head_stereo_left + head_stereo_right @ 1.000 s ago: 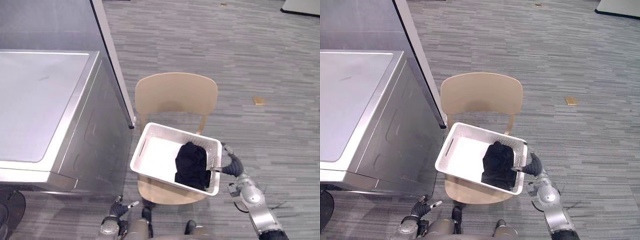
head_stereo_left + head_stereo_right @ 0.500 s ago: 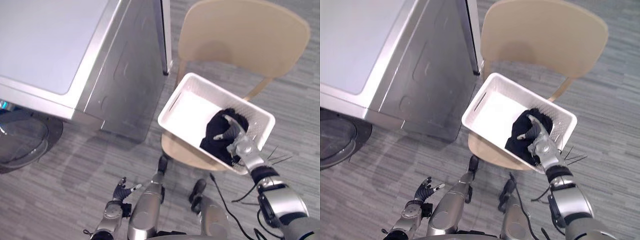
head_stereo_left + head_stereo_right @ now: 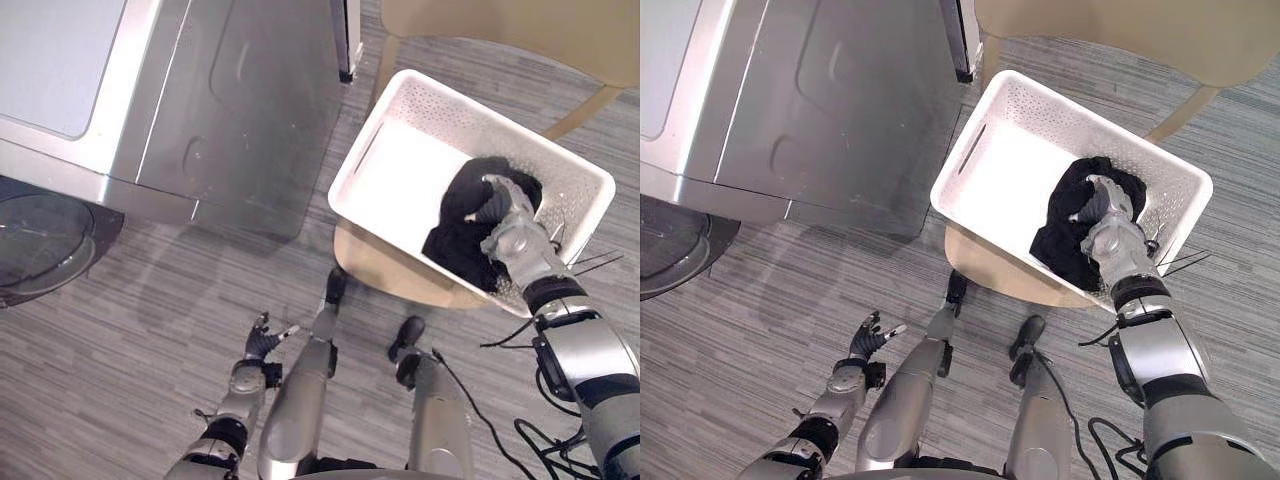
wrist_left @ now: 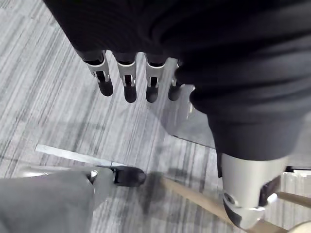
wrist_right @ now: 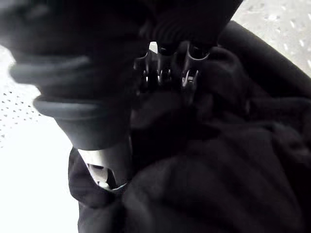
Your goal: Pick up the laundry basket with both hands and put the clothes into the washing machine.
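Note:
The white laundry basket (image 3: 405, 180) sits tilted on a tan chair (image 3: 372, 258). A heap of black clothes (image 3: 462, 235) lies in its right half. My right hand (image 3: 512, 232) is inside the basket on top of the heap, its fingers (image 5: 164, 73) curled down into the black clothes (image 5: 218, 170) with the thumb alongside. My left hand (image 3: 262, 345) hangs low over the floor, well left of the basket, with its fingers (image 4: 129, 85) relaxed and nothing in it.
The silver washing machine (image 3: 240, 110) stands left of the chair, its round glass door (image 3: 40, 235) showing at the lower left. Grey striped carpet (image 3: 120, 350) lies in front of the machine and around the chair.
The camera has tipped down, so the whole picture has shifted. My right hand has gone from the basket's right rim into the basket and onto the black clothes. The left hand stays low.

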You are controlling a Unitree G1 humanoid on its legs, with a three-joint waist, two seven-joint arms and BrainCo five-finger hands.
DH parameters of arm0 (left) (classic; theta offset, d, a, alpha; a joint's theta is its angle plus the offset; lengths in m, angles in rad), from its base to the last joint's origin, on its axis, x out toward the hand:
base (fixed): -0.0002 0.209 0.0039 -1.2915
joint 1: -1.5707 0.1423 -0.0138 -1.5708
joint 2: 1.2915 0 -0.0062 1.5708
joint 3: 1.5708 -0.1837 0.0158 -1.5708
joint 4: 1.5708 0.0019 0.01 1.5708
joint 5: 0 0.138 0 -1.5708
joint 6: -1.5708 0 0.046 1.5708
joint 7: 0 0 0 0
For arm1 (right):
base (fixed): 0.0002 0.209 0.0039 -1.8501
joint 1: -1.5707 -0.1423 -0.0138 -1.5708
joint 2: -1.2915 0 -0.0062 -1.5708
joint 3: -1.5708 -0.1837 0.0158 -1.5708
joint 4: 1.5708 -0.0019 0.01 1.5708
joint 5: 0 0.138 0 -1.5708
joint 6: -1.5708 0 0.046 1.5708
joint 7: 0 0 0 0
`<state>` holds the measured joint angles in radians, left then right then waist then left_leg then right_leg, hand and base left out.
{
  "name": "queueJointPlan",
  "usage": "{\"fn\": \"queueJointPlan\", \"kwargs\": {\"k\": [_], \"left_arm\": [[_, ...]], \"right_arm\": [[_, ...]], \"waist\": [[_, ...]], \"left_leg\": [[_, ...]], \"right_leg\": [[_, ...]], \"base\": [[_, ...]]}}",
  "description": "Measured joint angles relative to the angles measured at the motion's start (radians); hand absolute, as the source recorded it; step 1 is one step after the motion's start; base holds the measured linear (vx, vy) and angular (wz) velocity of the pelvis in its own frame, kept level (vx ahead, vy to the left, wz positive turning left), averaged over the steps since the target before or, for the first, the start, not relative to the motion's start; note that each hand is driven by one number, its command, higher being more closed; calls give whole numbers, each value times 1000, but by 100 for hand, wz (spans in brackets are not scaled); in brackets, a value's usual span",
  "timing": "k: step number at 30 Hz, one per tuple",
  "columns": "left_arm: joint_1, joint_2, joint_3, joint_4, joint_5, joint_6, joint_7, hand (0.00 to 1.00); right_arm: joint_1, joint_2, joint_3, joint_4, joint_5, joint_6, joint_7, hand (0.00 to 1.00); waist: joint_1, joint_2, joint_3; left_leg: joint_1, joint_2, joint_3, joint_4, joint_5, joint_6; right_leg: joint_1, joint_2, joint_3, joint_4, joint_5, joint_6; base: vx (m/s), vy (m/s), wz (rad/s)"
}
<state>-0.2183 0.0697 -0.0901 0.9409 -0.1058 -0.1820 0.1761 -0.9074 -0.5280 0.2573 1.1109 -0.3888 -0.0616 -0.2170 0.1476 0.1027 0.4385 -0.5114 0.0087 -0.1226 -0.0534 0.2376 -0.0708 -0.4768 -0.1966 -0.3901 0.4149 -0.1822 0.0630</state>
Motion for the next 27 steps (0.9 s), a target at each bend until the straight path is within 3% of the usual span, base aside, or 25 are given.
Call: {"fn": "queueJointPlan", "kwargs": {"k": [9,13,15,19,24,27], "left_arm": [[4,-7,-16,-6,0,3,-1,0],[5,0,25,-28,5,5,-1,0],[11,9,28,-28,19,11,-2,0],[66,23,59,-28,68,24,-4,0],[148,21,56,-27,87,31,-23,0],[208,21,52,-26,113,33,-22,0]], "right_arm": [[61,46,4,-203,229,-11,35,100],[124,69,-119,-443,348,-53,25,100],[176,110,-179,-532,412,-82,16,100],[337,286,-228,-727,588,-135,25,100],[526,459,-215,-895,815,-181,79,100],[594,498,-157,-997,894,-209,117,100]], "waist": [[3,-3,7],[-6,-13,12],[-14,-18,10],[-28,-64,-21],[-31,-105,-115],[-31,-119,-179]], "left_leg": [[87,18,-16,-18,15,6],[142,27,-15,-39,14,5],[165,27,-16,-41,13,4],[208,28,-11,-42,1,6],[272,25,-3,-43,-25,8],[317,28,31,-43,-46,10]], "right_leg": [[83,22,1,-14,-10,-13],[142,37,3,-47,-10,-13],[173,39,0,-62,-10,-12],[231,45,-2,-94,-6,-6],[321,53,-6,-155,3,6],[364,59,23,-193,13,11]], "base": [[56,-96,2],[-7,-49,-2],[-5,-34,7],[15,-35,2],[53,-32,3],[33,-12,-26]]}}
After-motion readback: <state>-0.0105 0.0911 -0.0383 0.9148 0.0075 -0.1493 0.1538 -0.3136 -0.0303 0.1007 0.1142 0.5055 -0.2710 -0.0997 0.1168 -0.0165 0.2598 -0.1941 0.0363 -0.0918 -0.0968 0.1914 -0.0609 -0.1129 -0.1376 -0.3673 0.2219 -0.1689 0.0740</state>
